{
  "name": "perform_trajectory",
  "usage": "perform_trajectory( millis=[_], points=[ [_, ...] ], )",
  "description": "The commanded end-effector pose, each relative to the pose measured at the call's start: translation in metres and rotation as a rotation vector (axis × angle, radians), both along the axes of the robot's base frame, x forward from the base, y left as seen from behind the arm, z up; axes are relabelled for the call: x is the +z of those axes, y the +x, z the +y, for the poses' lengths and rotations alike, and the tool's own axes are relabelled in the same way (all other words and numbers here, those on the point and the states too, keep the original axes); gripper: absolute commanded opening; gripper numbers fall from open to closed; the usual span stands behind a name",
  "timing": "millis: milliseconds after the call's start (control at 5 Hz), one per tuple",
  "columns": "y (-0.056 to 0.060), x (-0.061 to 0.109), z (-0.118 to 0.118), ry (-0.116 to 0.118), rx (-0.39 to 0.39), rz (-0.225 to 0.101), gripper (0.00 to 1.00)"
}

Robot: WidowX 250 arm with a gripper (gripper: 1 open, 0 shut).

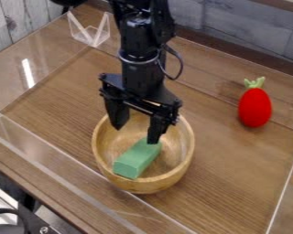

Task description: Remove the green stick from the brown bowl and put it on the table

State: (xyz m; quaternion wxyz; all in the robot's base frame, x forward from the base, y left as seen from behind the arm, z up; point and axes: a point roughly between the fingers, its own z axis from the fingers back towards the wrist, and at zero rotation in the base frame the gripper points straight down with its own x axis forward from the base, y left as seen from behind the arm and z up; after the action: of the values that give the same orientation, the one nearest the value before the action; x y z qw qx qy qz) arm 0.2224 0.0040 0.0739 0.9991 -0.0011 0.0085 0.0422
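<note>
Pincer (138,126) spread wide, pointing down into brown bowl (143,147), fingers straddling upper end of green stick (135,160), gripping nothing. Green stick flat on bowl floor, toward 7 o'clock. Red strawberry toy (255,104) on desk (63,91), 2 o'clock from bowl.

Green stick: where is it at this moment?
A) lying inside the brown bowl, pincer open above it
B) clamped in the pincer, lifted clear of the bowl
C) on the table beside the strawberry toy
A: the green stick lies inside the brown bowl, with the pincer open just above it.
</note>
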Motion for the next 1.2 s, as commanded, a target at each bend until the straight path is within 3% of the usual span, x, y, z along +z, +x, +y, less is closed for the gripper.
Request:
perform_trajectory(
  millis=[0, 200, 600, 1000],
  points=[
    [0.012, 0.012, 0.01, 0.009, 0.062, -0.069, 1.0],
    [0.016, 0.011, 0.016, 0.011, 0.117, -0.078, 1.0],
    [0.009, 0.009, 0.002, 0.014, 0.056, -0.07, 1.0],
    [0.016, 0.01, 0.006, 0.014, 0.043, -0.086, 1.0]
  ],
)
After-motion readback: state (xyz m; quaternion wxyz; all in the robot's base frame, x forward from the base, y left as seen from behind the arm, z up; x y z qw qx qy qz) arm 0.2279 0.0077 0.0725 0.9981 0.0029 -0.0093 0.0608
